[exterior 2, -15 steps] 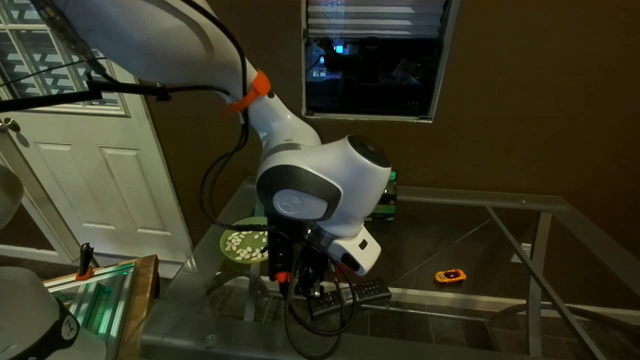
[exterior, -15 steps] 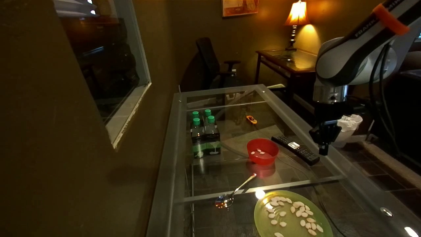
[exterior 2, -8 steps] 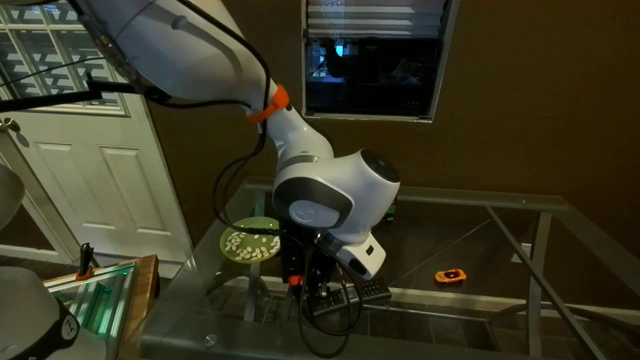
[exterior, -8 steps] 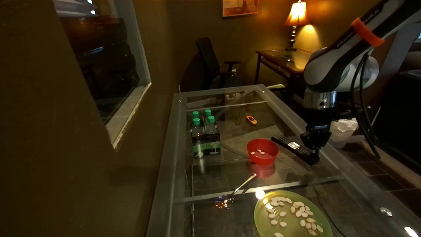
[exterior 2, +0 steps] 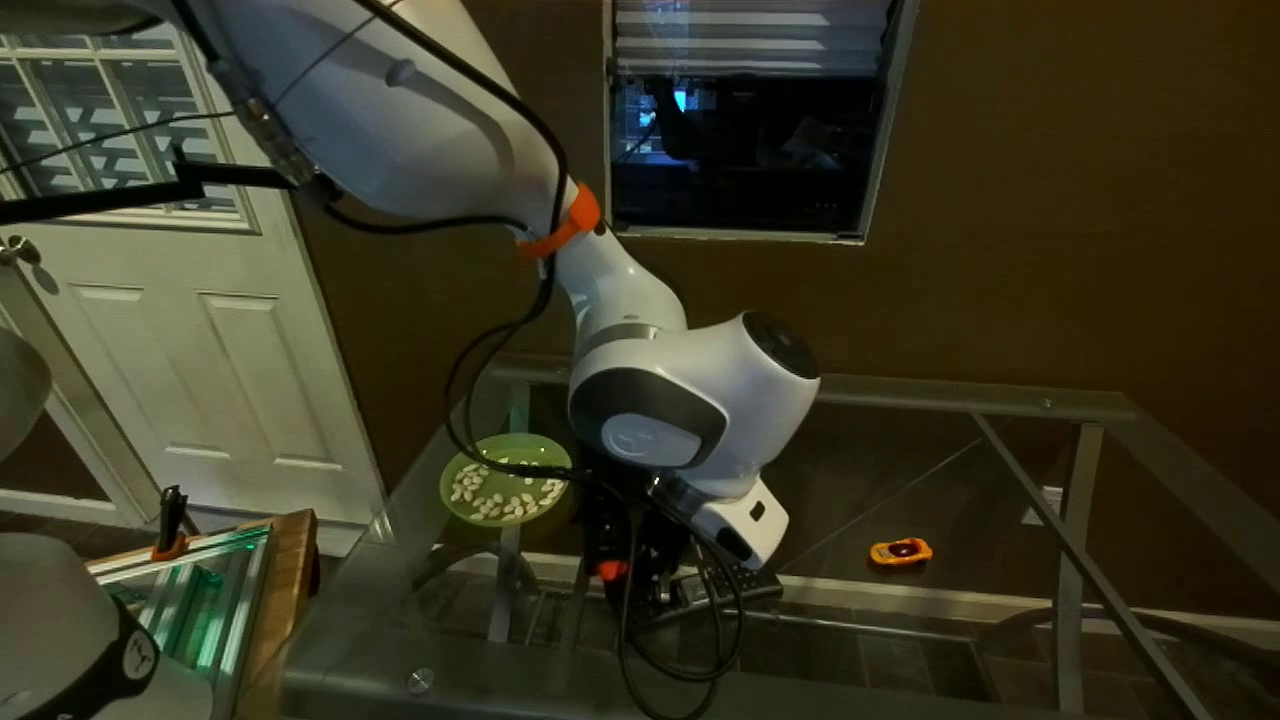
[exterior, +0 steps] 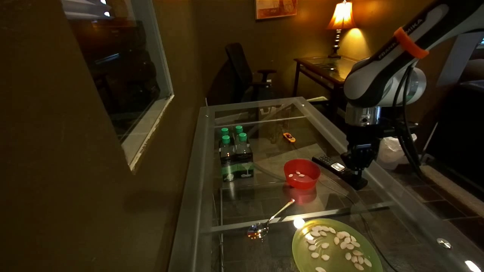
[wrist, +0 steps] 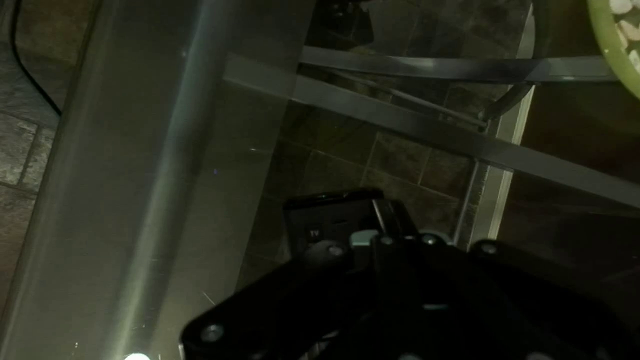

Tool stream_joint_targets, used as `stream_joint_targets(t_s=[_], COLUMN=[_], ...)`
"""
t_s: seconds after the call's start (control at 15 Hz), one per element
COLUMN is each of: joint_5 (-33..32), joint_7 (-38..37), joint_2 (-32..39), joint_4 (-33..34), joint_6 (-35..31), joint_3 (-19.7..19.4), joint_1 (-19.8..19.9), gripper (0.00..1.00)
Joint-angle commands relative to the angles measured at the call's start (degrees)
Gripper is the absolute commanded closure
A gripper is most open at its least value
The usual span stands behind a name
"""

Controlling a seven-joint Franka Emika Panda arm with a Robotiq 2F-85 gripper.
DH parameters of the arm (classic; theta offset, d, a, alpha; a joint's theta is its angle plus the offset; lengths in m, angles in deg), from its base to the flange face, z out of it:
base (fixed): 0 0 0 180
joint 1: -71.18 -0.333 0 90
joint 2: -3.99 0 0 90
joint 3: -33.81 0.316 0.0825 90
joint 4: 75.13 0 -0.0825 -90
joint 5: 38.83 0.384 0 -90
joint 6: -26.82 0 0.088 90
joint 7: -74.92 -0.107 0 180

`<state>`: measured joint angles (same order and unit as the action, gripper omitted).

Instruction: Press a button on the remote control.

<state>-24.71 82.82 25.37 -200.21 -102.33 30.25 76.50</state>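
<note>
The remote control point(exterior: 328, 164) is a long black bar lying flat on the glass table, with a light screen midway. It shows partly behind the arm's cables in an exterior view point(exterior 2: 752, 584). In the wrist view its near end, with a button marked TV point(wrist: 315, 233), shows beside the fingers. My gripper point(exterior: 357, 178) points down at a slight tilt over the near end of the remote. Its fingers stand together, with nothing seen between them. The fingertips show over the remote's edge in the wrist view point(wrist: 392, 217). I cannot tell whether they touch it. The gripper hides several buttons.
A red bowl point(exterior: 301, 174) with several seeds stands beside the remote. A green plate point(exterior: 332, 260) with seeds, a spoon point(exterior: 270, 221), a pack of green-capped bottles point(exterior: 237, 162) and an orange toy car point(exterior 2: 900, 552) are on the table. Loose cables point(exterior 2: 640, 640) hang from the arm.
My gripper has come down and moved over the table from its edge side, so its fingertips now overlap the remote's near end. The remote and the other objects have not moved.
</note>
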Motion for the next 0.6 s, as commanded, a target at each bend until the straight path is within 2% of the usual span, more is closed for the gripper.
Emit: stream_joint_targets(t_s=[0.0,0.53], joint_5=[0.9,0.7], joint_7=[0.1,-1.1], joint_2=[2.0,2.9], joint_4=[2.4,3.9], joint_6=[2.2,4.4], joint_3=[1.2,1.1], joint_1=[1.5,1.4], gripper=[1.0,1.0])
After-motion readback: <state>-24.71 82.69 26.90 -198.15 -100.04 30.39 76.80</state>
